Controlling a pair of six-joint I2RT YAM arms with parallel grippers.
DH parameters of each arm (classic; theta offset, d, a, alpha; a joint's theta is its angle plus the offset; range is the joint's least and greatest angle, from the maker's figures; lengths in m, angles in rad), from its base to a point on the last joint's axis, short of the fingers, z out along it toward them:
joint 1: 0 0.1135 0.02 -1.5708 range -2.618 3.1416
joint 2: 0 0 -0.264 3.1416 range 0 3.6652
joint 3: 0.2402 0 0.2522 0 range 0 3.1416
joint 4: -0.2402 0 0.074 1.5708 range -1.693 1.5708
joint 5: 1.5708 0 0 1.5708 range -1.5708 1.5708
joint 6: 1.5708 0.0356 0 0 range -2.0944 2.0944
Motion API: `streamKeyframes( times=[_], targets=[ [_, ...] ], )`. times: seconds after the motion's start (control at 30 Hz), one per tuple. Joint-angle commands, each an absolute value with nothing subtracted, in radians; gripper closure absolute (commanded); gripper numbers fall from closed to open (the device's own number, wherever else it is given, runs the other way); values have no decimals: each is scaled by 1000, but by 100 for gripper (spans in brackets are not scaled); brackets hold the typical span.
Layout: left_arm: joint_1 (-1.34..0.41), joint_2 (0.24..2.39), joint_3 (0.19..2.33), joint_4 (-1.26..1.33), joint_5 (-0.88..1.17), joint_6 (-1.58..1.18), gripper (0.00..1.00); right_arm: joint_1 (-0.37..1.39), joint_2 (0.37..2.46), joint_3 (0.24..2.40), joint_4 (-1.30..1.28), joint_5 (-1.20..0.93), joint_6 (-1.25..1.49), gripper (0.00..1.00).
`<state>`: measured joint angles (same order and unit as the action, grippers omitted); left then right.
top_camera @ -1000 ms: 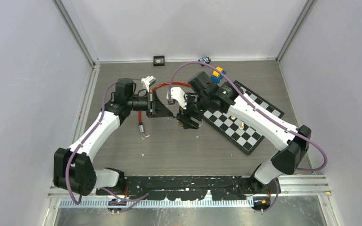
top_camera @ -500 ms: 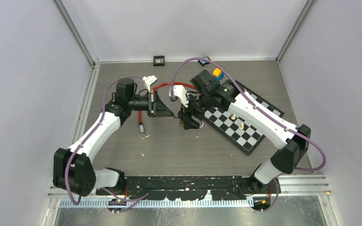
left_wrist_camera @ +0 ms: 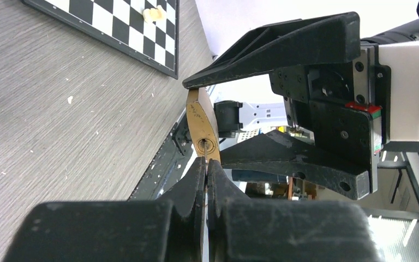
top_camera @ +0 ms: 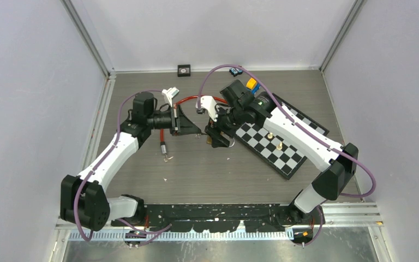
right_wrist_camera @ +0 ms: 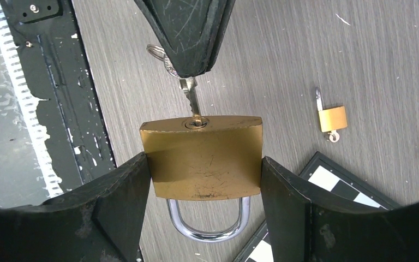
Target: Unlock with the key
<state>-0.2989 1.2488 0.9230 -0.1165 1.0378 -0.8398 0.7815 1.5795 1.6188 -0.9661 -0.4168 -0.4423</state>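
While checking the insertion, found the key pinched in the pressed-together left end effector, tip just inside the keyway of the padlock. Saw the padlock clamped by its brass sides in the right end effector, above the worktop, shackle closed. Probably called for a straight push along the keyway before any twist, keeping the right clamp firm against turning.

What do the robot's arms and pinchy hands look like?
The left arm and right arm are white with black joints, each with a purple cable. The left gripper and right gripper are black, with pointed, scratched fingers.
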Motion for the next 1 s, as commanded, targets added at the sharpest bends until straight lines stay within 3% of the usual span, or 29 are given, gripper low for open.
streamKeyframes(
  times=[0.0, 0.33, 0.63, 0.97],
  targets=[
    [-304, 1265, 940, -123, 1045, -897, 100, 784, 1571, 1670, -825, -387, -427, 99],
    [-302, 1307, 971, -132, 1059, -893, 100, 821, 1574, 1671, -855, -336, -501, 99],
    [-302, 1325, 984, -127, 1066, -838, 100, 825, 1548, 1661, -923, -425, -599, 99],
    [-315, 1272, 941, -109, 1029, -801, 100, 824, 1545, 1647, -881, -395, -551, 99]
  ],
)
